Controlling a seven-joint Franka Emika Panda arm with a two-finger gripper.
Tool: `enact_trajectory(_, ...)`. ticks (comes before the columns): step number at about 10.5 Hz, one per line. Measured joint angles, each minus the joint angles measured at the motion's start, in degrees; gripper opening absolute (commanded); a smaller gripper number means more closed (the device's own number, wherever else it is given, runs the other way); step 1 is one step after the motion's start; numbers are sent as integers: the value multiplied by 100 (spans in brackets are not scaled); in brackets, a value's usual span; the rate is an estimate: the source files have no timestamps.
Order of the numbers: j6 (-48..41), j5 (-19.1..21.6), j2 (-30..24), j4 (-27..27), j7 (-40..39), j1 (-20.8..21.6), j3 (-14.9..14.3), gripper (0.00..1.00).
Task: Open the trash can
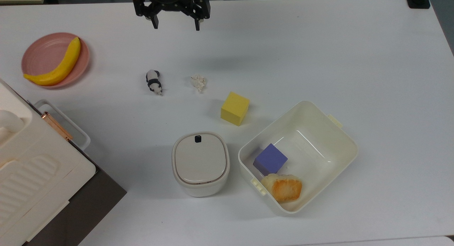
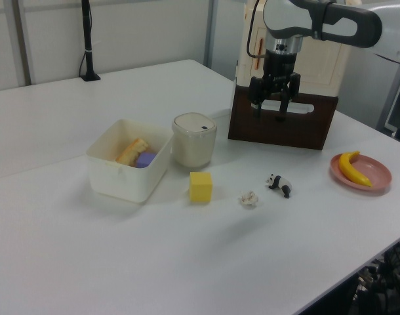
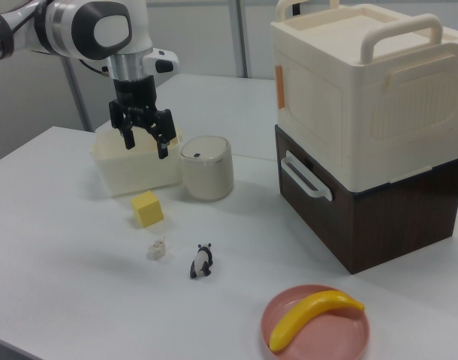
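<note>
While trash can (image 1: 200,163) is sitting upright on tabletop (image 1: 354,50) beside tub (image 1: 340,132), nothing is being held by hand (image 1: 175,26): fingers being kept wide, high above far edge. Approach, button (image 1: 198,138) press judged outstanding.

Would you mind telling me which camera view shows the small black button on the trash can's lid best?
The top view: it looks straight down on the small cream-white rounded-square trash can, so the small black button sits plainly at the flat beige-grey lid's edge. The left view shows a faint dark speck; the right view shows it as a small dark mark.
</note>
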Motion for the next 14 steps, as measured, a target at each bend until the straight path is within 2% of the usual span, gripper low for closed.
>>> enact_trajectory(10, 22, 0, 27, -24, -5, -1, 0, 100)
enact_trajectory(12, 361, 0, 98, -32, -3, -24, -6, 100)
enact_trajectory(13, 617, 0, 162, -35, -3, -70, -8, 95)
enact_trajectory(14, 895, 0, 249, -37, 7, -136, -9, 85)
